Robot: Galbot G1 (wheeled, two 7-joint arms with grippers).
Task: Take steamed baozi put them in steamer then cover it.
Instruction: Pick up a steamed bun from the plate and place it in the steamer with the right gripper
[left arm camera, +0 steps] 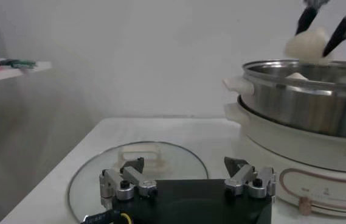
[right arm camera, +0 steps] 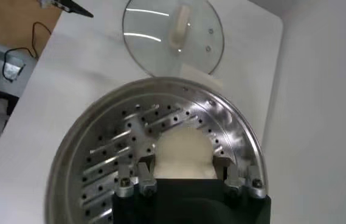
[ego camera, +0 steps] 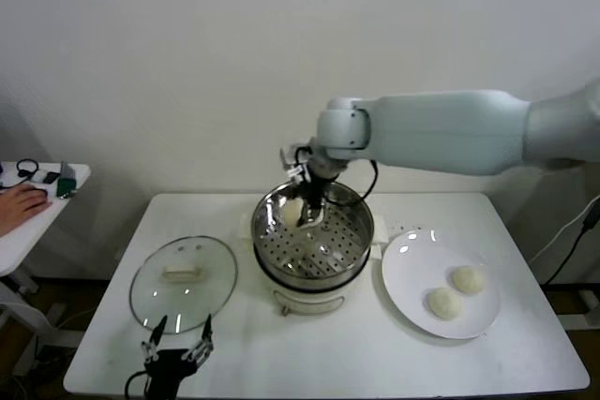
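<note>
My right gripper [ego camera: 306, 211] hangs over the back left part of the steamer [ego camera: 361, 243], shut on one cream-white baozi [ego camera: 293, 209]. The right wrist view shows that baozi [right arm camera: 182, 152] between the fingers above the perforated floor, inside the shiny rim [right arm camera: 233, 131]. In the left wrist view the held baozi [left arm camera: 306, 45] is just above the steamer's rim [left arm camera: 294, 91]. Two more baozi [ego camera: 468, 279] [ego camera: 443, 303] lie on the white plate [ego camera: 412, 259] to the right. My left gripper [ego camera: 176, 336] waits open at the table's front left, nothing between its fingers.
The glass lid [ego camera: 183, 278] with a cream handle lies flat on the table left of the steamer, just beyond the left gripper [left arm camera: 185, 163]. A side table [ego camera: 47, 189] with a person's hand [ego camera: 19, 203] stands at the far left.
</note>
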